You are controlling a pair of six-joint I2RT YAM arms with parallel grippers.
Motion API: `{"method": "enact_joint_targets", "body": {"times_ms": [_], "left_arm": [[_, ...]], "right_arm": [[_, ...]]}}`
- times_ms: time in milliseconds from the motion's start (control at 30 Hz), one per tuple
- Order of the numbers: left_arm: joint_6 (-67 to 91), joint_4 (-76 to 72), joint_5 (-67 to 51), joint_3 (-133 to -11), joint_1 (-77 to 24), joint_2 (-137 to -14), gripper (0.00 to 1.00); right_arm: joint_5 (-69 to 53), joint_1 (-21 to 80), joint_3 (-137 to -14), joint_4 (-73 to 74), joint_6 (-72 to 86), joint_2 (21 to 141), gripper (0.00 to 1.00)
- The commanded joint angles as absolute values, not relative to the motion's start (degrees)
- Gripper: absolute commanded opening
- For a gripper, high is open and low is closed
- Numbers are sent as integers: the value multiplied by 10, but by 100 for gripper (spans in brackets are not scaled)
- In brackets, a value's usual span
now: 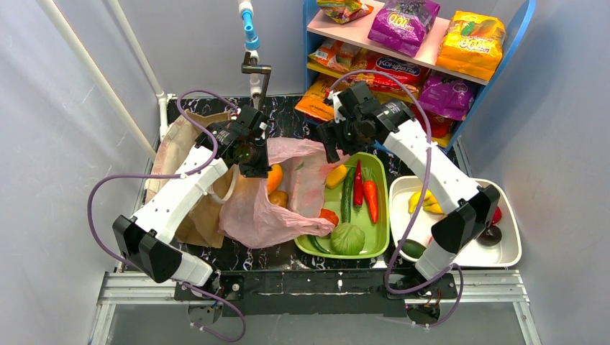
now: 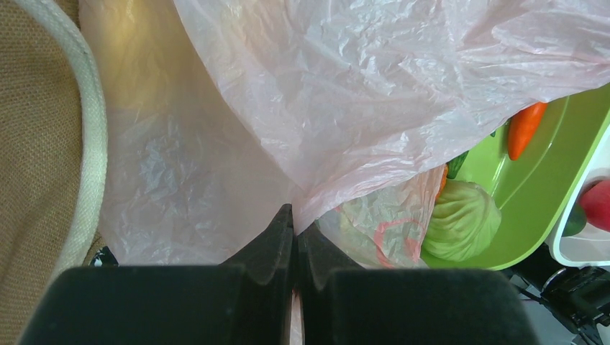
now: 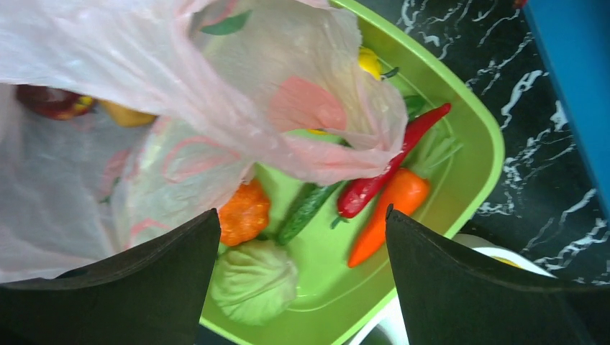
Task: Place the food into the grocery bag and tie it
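The pink grocery bag (image 1: pixel 259 215) lies crumpled mid-table, its mouth lifted towards the green tray (image 1: pixel 381 241). My left gripper (image 1: pixel 252 162) is shut on a fold of the bag's thin plastic (image 2: pixel 360 86). My right gripper (image 1: pixel 332 147) hovers open over the tray's far end, beside the bag's rim (image 3: pixel 144 57), holding nothing. Orange and yellow fruit (image 1: pixel 275 185) sit inside the bag. The tray holds a cabbage (image 3: pixel 253 280), a carrot (image 3: pixel 388 215), a red chilli (image 3: pixel 392 162) and a cucumber (image 3: pixel 306 210).
A white tray (image 1: pixel 511 251) at the right holds a banana (image 1: pixel 424 203) and dark fruit. A blue shelf with snack packets (image 1: pixel 403 21) stands behind it. A brown bag (image 1: pixel 173 151) lies under my left arm. A vertical pipe (image 1: pixel 249 36) rises at the back.
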State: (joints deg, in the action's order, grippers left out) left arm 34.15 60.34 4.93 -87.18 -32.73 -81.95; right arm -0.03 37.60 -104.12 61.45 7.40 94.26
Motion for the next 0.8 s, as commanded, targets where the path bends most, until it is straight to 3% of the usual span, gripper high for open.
{"method": "enact_joint_targets", "body": {"times_ms": [0,333,467,567,767], "left_arm": [[345,621,51,-889,-325,-795,0],[343,628,48,-890,-325,-793,0],[340,635,50,-899,-325,-797,0],[338,638,53,-902,-325,-798,0],[338,637,57,-908,-325,-806,0]], "right_arm": [[61,378,-1033,600,15,961,91],[63,377,-1078,566,2,1024,91],[47,377,-1083,553,2,1029,86],[23,379,-1073,545,2,1018,77],[14,386,-1023,508,2,976,43]]}}
